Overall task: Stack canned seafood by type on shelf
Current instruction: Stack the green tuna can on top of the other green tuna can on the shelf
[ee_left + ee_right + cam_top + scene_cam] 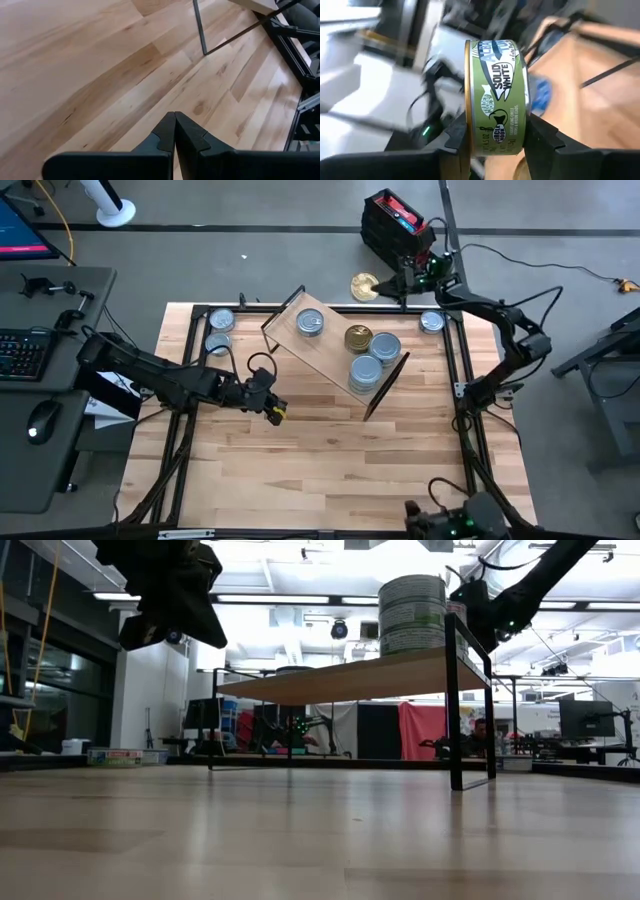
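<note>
While the right arm reaches past the table's far edge, holdings stand thus:
Right gripper (495,137): fingers clamped on the flat faces of a short round green-labelled tin with a gold rim (496,100), held level; in the high view it is just past the far edge, a little right of the middle.
Left gripper (175,135): dark fingers pressed together, holding nothing, hovering above bare planks near the table's middle-left (272,408).
Light-wood board shelf on thin black legs (335,355): set askew across the far half of the table.
Tins on shelf: one silver-blue-topped tin (311,324), one gold-topped tin (358,337), two silver-blue-topped stacks (374,360) just beside it.
Loose tins: two at far left (219,332), one at far right (431,322).
Pale plank table top (330,470): bare nearside.
</note>
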Robot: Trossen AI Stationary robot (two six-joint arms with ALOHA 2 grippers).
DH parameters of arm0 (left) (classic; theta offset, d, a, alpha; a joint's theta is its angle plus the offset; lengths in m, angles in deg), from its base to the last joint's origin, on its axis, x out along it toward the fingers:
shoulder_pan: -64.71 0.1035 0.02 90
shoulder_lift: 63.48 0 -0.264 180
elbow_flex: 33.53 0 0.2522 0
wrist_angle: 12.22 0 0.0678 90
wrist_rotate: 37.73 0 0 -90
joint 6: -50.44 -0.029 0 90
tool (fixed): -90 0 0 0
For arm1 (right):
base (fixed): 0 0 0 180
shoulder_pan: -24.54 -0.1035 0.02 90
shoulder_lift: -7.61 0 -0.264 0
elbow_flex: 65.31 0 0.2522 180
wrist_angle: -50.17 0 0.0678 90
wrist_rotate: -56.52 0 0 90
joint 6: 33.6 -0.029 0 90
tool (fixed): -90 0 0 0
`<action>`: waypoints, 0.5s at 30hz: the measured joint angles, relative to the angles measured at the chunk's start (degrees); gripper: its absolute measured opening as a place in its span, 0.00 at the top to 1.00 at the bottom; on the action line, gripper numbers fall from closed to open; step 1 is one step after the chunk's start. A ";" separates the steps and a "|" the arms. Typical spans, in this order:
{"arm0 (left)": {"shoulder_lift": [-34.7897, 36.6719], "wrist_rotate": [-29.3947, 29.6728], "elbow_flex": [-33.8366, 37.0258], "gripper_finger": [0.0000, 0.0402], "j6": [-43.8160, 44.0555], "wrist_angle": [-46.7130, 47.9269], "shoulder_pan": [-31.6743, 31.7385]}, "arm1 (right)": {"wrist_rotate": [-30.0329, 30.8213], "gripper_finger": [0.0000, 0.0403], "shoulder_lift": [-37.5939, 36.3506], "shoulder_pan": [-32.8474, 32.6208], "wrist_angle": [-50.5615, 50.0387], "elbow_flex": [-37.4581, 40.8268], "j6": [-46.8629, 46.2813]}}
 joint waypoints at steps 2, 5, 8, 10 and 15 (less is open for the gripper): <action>0.00 -0.02 0.00 1.00 0.55 0.03 0.00 | -5.51 0.73 -0.50 -0.20 -0.11 -0.06 1.43; 0.00 0.00 0.00 1.00 0.72 0.12 -0.01 | -7.67 0.73 -2.81 -0.45 -4.97 1.64 5.59; 0.00 0.00 0.00 1.00 0.69 0.33 -0.02 | -8.84 0.73 -5.06 -0.35 -14.64 2.80 11.16; 0.00 0.17 0.00 1.00 -0.36 0.30 -0.02 | -7.04 0.73 -5.66 -0.37 -20.54 2.78 14.24; 0.00 0.20 0.00 1.00 -1.04 0.34 -0.02 | -5.42 0.73 -5.60 -3.33 -27.98 2.83 16.24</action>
